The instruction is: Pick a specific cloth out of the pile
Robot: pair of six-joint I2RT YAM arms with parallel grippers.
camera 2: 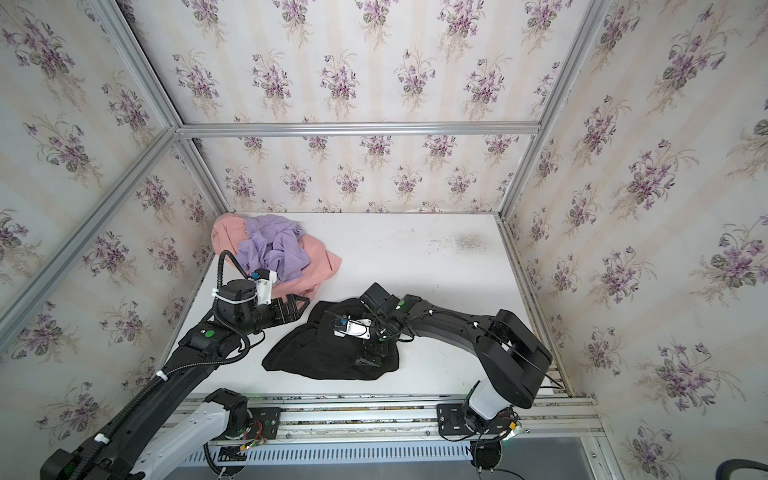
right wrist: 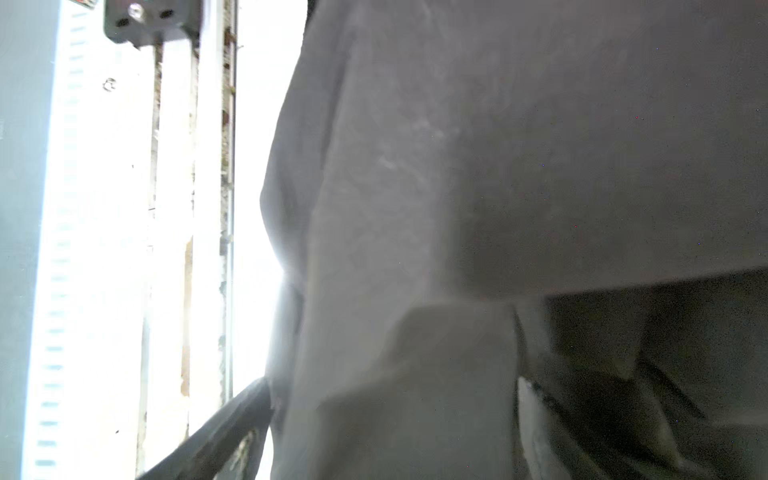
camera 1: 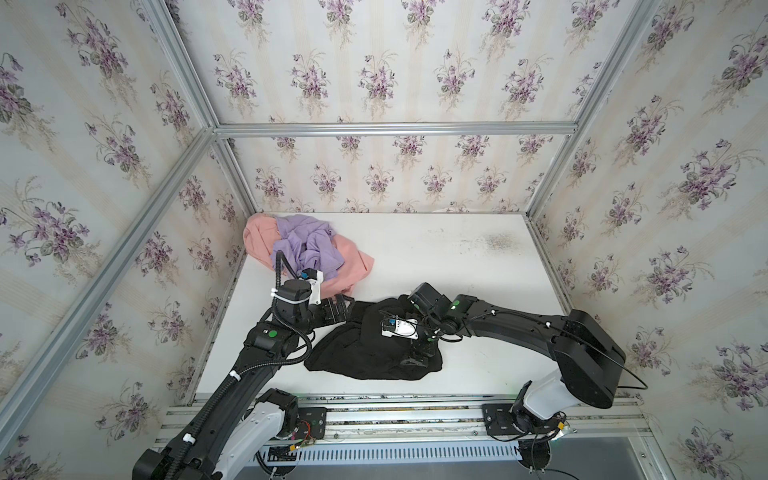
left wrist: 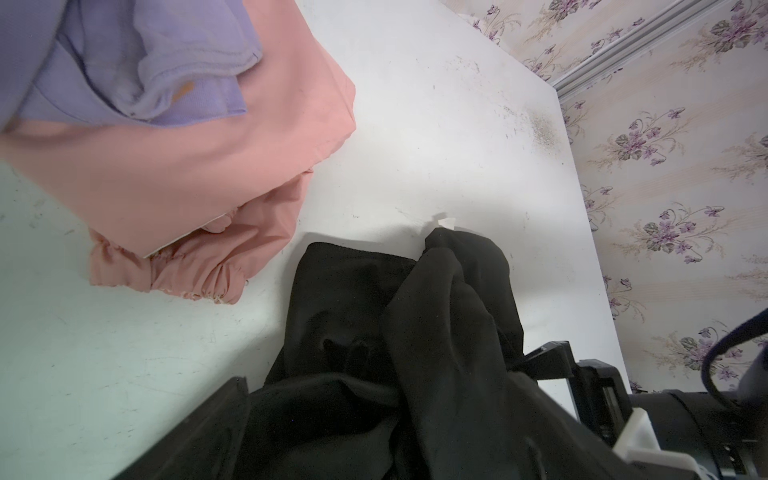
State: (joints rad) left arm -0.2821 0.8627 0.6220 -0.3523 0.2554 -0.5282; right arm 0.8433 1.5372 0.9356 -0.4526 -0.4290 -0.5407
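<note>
Around the white, scuffed bench stand walls of cream-striped wallpaper with purple flower sprigs, framed by silver aluminium rails. At the far left corner lies the pile, a crumpled lilac-purple cloth on top of a salmon-pink cloth. Just in front of the pile, the left gripper hangs clear above the bench with its jaws spread wide and nothing between them, right at the left edge of the large plain black fabric cloth; whether they touch I cannot tell. That black cloth lies apart from the pile, in the middle of the bench near its front edge. Its long axis runs across the bench, and a narrower bunched end points toward the back wall, where the left wrist view shows a small white tag. The right gripper points down onto the right part of the black cloth with jaws wide and fabric between them, unpinched. A grey speckled stain marks the far right of the bench.
</note>
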